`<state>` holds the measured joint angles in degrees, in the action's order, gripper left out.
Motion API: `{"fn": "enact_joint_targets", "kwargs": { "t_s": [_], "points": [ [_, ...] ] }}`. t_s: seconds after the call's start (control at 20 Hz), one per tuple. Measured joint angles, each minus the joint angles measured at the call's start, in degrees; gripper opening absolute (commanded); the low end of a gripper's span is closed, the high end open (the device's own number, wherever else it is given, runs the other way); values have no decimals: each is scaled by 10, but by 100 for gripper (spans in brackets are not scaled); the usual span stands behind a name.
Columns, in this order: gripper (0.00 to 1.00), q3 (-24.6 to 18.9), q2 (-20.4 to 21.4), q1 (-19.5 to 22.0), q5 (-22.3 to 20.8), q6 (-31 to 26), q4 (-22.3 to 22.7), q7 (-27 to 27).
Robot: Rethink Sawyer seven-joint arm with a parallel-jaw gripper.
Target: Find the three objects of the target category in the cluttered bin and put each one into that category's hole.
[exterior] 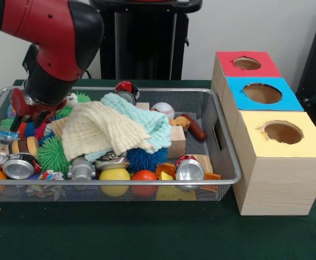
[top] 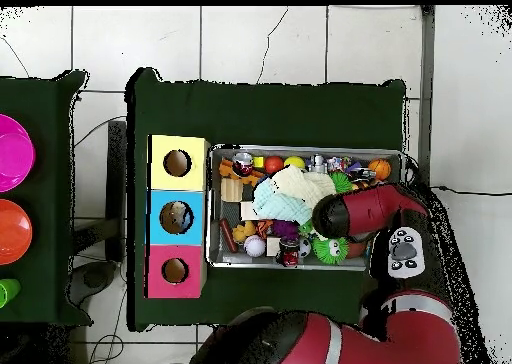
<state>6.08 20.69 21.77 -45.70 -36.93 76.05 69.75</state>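
While the red and black arm (exterior: 50,38) is reaching down into the left end of the wire mesh bin (exterior: 223,135) in the front view, its end effector (exterior: 25,116) is sitting low among the clutter there, and whether it is spread or pressed together cannot be told, since the wrist housing is covering it. The bin is a shallow rectangular basket of fine metal mesh with a rounded wire rim, and it is resting on the green cloth of the bench (exterior: 147,233).

A cream waffle-textured cloth (exterior: 98,130) is lying crumpled over the middle of the bin, overlapping a pale blue one (exterior: 142,116). Spiky rubber balls, one green (exterior: 52,154) and one blue (exterior: 147,160), are showing beneath them. Smooth balls, yellow (exterior: 114,176) and orange-red (exterior: 144,177), are pressing against the near wall. A crushed metal can (exterior: 189,169) is lying with its circular end facing the camera, long axis running front to back; another can (exterior: 18,167) is lying likewise at the left. A white baseball (exterior: 163,110) is sitting near the far wall, and a plain wooden block (exterior: 177,142) is standing just right of the cloths.

Beside the bin, three wooden boxes are standing in a row, touching, each with a round hole on top: red (exterior: 247,64), blue (exterior: 262,93) and yellow (exterior: 282,132)
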Motion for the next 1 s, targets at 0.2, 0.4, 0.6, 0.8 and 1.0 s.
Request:
{"fn": "enact_joint_targets", "kwargs": {
  "t_s": [0.2, 0.4, 0.6, 0.8, 1.0],
  "points": [
    [100, 1, -2, -4, 0, 0, 0, 0],
    [100, 9, -8, -11, 0, 0, -3, 0],
    [100, 20, -16, -21, 0, 0, -8, 0],
    [100, 29, -24, -30, 0, 0, -15, 0],
    [100, 37, -31, -35, 0, 0, -21, 0]
  ]
}}
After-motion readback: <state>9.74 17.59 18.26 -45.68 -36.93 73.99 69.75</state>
